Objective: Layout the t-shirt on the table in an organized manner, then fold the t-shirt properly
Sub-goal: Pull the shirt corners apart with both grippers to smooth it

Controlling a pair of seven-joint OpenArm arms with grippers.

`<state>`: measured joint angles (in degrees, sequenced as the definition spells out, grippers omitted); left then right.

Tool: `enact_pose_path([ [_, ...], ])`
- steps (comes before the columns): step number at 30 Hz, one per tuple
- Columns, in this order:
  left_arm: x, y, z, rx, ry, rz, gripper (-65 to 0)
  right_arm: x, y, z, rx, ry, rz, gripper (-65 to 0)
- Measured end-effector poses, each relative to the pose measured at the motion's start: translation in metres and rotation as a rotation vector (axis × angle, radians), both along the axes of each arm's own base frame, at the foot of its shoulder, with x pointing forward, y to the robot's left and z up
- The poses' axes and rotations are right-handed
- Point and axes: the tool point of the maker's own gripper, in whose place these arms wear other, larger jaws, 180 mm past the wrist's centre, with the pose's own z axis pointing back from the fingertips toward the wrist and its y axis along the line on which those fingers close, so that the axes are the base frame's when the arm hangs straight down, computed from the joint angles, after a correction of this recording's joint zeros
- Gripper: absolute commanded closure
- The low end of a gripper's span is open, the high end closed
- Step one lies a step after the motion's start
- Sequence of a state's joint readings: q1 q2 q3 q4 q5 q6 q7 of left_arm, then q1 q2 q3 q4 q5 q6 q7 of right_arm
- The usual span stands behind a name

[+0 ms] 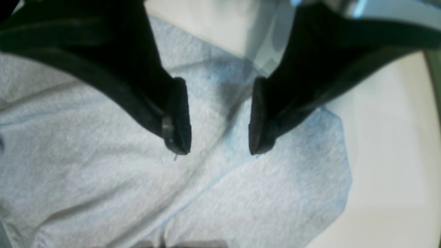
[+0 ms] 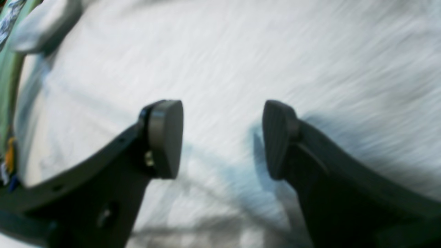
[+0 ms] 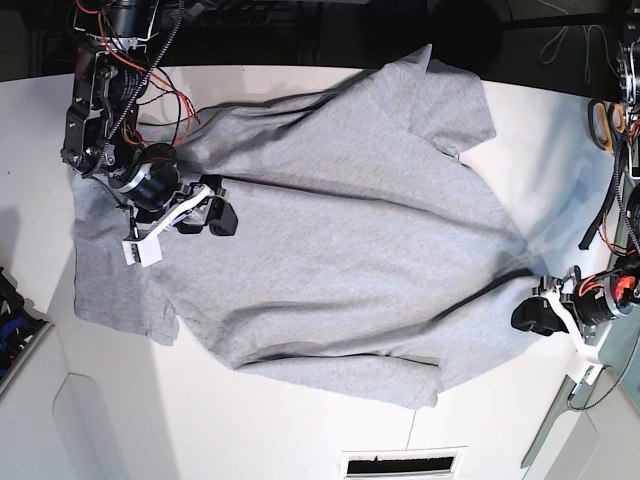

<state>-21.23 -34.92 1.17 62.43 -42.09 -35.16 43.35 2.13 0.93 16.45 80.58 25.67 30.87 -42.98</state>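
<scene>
The light heather-grey t-shirt (image 3: 330, 230) lies spread over the white table (image 3: 300, 430), with one sleeve at the far top and one at the near bottom. Its lettering band is hidden. My right gripper (image 3: 207, 216) is open and hovers over the shirt's left part. The right wrist view shows its pads (image 2: 165, 137) apart above blurred grey cloth (image 2: 241, 62). My left gripper (image 3: 530, 315) is open at the shirt's right edge. In the left wrist view its fingertips (image 1: 179, 137) straddle a crease in the cloth (image 1: 103, 155), close to bare table (image 1: 389, 137).
Cables and a tape roll (image 3: 600, 120) lie at the far right edge. A vent slot (image 3: 400, 465) sits at the table's near edge. A bin with blue items (image 3: 12, 335) stands at the left. A pale green cloth (image 2: 7, 86) shows beyond the table edge.
</scene>
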Motion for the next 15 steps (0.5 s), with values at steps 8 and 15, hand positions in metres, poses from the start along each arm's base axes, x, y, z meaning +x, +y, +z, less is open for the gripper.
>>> enact_pose_path([
  [8,-0.036,0.004,-0.032,-0.005,0.095,-0.017,-30.5,-0.028,0.002,0.034,-0.001,-0.043,0.039,-36.0],
  [15,-0.056,-0.017,-0.035,-0.106,0.116,-0.075,-30.5,-0.091,-0.005,0.012,-0.023,0.063,0.031,-36.0],
])
